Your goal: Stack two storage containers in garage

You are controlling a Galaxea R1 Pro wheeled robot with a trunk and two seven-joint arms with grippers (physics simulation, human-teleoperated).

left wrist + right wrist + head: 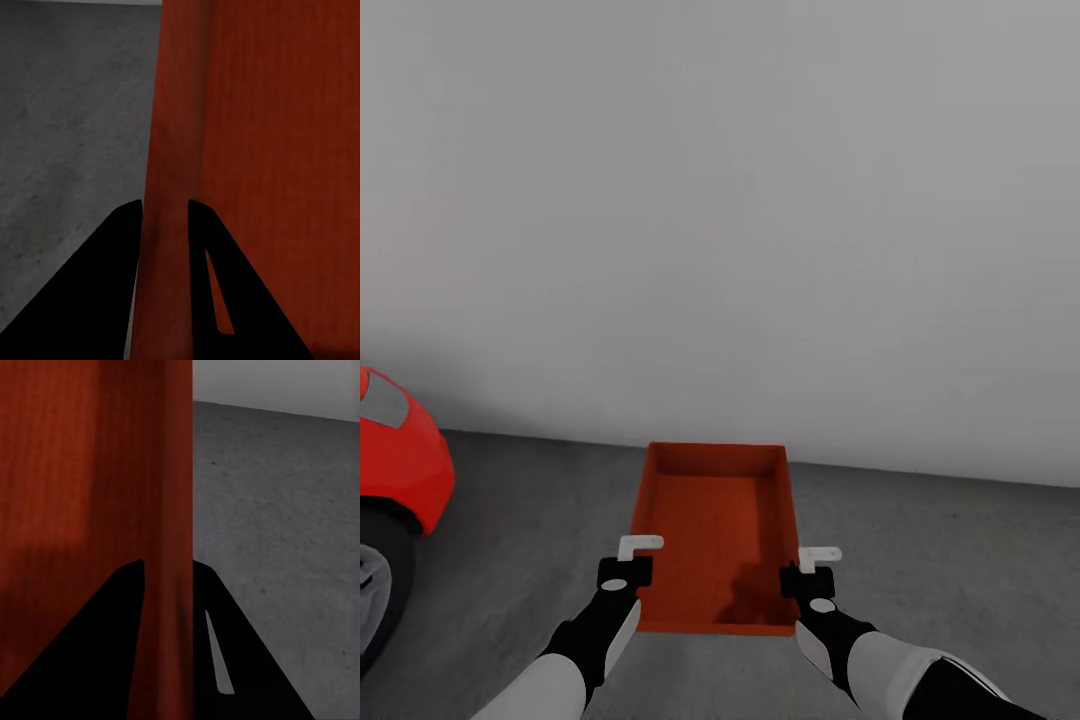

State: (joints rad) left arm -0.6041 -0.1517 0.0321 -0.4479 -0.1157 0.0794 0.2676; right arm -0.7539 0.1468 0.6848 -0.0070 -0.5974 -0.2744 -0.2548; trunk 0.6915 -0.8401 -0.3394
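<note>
Container [710, 530] (open side up) points lengthwise toward the wall, both jaws pinching its side walls.

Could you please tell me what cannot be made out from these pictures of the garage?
- Red car: cut off by the head view's left edge; just its front corner and part of a wheel show.
- Whether the storage container rests on the floor or is held above it: its underside is hidden by its own walls.
- Right gripper: its outer fingertip is slightly hidden behind the container's side wall.
</note>
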